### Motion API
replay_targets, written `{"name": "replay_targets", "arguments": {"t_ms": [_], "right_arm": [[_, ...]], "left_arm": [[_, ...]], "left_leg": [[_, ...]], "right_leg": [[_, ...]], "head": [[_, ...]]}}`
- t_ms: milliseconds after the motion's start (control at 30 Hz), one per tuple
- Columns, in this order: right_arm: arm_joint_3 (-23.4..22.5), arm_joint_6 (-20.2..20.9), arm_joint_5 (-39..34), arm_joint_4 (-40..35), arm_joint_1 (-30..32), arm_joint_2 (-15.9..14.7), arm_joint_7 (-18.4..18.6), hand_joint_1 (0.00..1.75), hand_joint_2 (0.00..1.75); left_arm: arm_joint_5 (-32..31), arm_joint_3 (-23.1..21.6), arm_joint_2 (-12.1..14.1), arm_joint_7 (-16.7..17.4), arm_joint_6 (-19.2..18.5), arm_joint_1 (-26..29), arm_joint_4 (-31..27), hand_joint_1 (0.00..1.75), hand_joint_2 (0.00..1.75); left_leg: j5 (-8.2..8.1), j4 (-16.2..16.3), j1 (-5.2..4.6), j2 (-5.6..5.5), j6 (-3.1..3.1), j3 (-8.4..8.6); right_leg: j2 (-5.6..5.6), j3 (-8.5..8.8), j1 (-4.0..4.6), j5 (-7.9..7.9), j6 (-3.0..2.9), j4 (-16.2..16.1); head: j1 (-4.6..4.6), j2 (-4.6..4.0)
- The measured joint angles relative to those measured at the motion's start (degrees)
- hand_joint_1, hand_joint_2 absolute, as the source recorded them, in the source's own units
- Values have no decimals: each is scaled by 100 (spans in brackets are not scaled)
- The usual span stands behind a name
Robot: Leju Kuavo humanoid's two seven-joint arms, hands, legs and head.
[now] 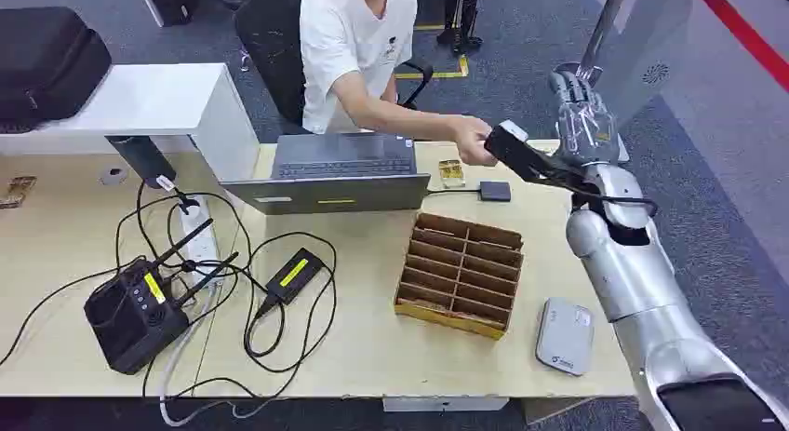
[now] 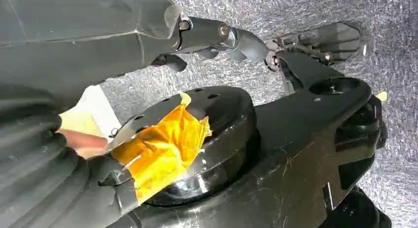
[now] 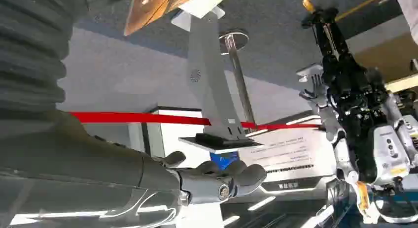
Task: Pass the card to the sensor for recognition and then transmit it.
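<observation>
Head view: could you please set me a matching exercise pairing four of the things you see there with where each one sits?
Things:
1. laptop
2. wooden slotted organiser
3. flat grey device
4. black bag

Places:
A. on the white raised counter, far left
B. near the table's front edge, on the robot's right
C. open, directly in front of the seated person
D. right of the table's centre, nearer the robot than the computer

Pairs: 1-C, 2-D, 3-B, 4-A
</observation>
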Motion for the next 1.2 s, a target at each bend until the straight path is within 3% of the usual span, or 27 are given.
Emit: {"name": "replay_targets", "arguments": {"t_ms": [400, 433, 467, 1200], "right_arm": [[74, -90, -382, 2, -4, 2, -184, 0, 175], [77, -90, -389, 2, -4, 2, -186, 120, 175], [81, -90, -389, 2, -4, 2, -190, 175, 175], [157, -55, -835, 39, 3, -85, -562, 175, 175]], "left_arm": [[-55, 15, -2, 0, 20, 0, 0, 0, 175], [-55, 22, -2, 0, 20, 0, 0, 0, 175], [-59, 31, -2, 0, 20, 0, 0, 0, 175], [-87, 92, 0, 0, 55, 2, 0, 0, 175]], "left_leg": [[0, 0, 1, 2, 0, 1], [0, 0, 1, 2, 0, 1], [0, 0, 1, 2, 0, 1], [0, 0, 1, 2, 0, 1]], "right_leg": [[2, -1, 1, 0, 0, 0], [2, -1, 1, 0, 0, 0], [2, -1, 1, 0, 0, 0], [1, -2, 1, 0, -1, 0]], "head": [[0, 0], [0, 0], [0, 0], [0, 0]]}}
